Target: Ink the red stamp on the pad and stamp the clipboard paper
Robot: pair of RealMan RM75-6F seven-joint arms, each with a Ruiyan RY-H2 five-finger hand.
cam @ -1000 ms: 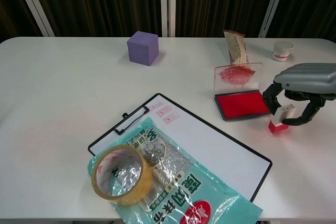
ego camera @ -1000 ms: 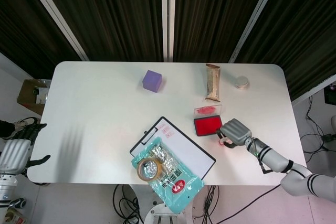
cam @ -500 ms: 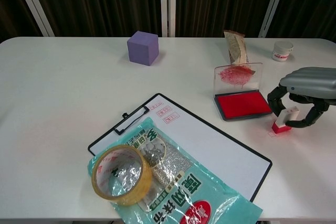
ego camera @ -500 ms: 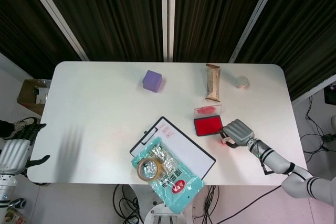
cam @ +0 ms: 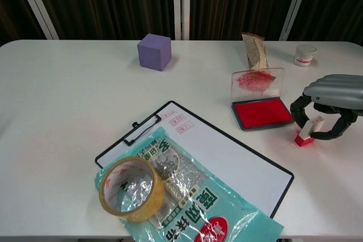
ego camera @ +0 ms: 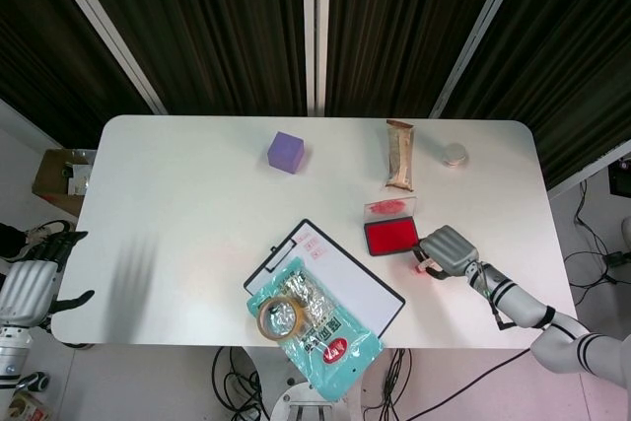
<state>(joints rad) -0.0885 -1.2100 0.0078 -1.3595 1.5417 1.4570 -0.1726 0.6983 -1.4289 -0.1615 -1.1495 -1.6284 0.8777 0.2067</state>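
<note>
Your right hand (cam: pixel 332 97) curls loosely around the red stamp (cam: pixel 307 131), seemingly not yet gripping it; the stamp stands near the table's right edge, beside the open ink pad (cam: pixel 261 113) for inking.

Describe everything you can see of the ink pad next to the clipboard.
The ink pad is a shallow dark-rimmed rectangular tray filled with bright red ink surface, lying flat on the white table. Its clear lid, smeared red inside, stands open and upright along the far edge. It sits right of the clipboard, apart from it, in front of a brown packet. The right hand and the red stamp are just to its right; nothing rests on it.
</note>
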